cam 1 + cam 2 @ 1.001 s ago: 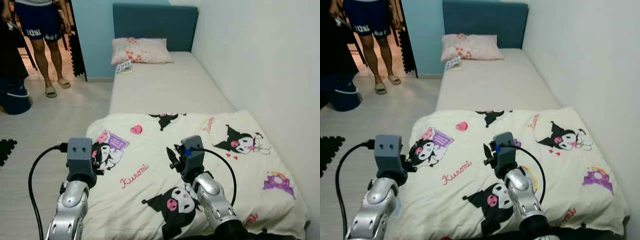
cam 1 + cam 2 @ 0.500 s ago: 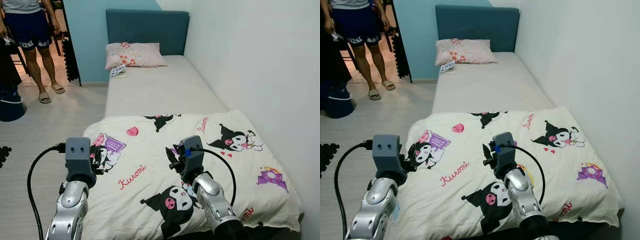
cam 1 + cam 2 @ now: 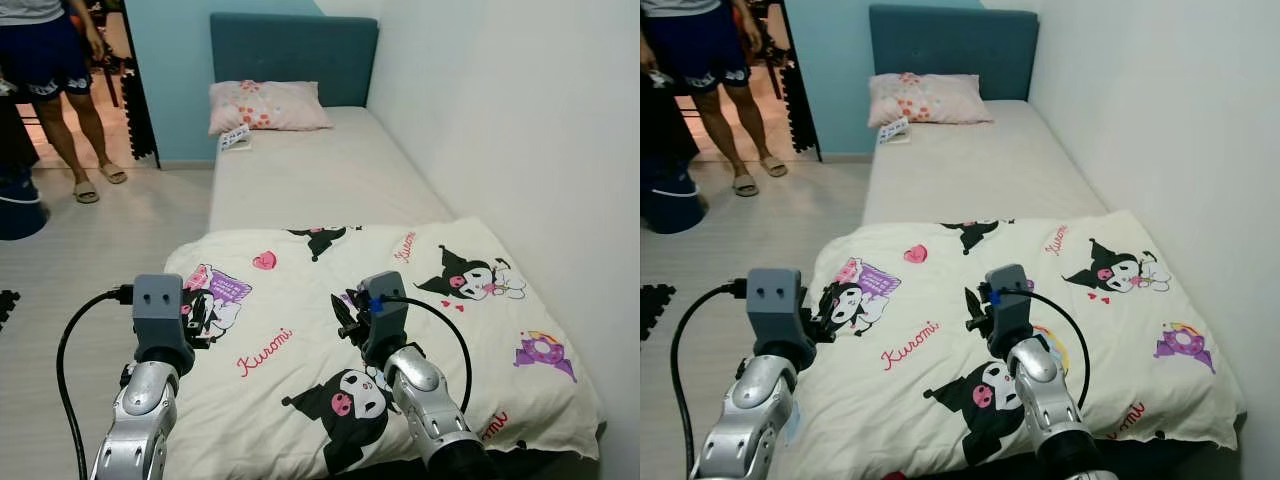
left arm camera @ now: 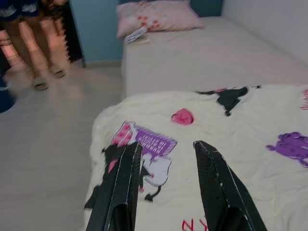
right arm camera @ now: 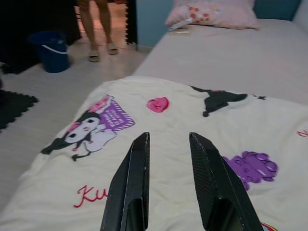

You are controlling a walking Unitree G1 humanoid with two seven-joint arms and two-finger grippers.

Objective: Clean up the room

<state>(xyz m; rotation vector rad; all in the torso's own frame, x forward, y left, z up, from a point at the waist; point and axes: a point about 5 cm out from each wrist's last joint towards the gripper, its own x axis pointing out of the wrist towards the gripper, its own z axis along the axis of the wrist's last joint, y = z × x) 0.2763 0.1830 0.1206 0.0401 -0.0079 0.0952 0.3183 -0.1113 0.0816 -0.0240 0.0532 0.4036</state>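
A cream blanket (image 3: 300,290) printed with cartoon figures lies spread over the foot half of a single bed, its left edge hanging toward the floor. The bare mattress (image 3: 320,180) runs up to a pink patterned pillow (image 3: 265,105), with a small white card (image 3: 236,138) beside it. Both arms reach out over the blanket's near part. My left gripper (image 4: 166,144) hovers open above the left edge, nothing between its fingers. My right gripper (image 5: 168,135) hovers open over the blanket's middle, also empty.
A teal headboard (image 3: 293,50) closes the far end of the bed and a white wall (image 3: 520,150) runs along its right side. A person (image 3: 40,55) stands in the doorway at far left. A blue bucket (image 3: 15,205) and a black foam mat (image 3: 652,300) sit on the pale floor.
The camera has shifted, so more of the blanket's foot end and right wall shows. Both arms keep the same pose, fingers open. The person has leaned slightly.
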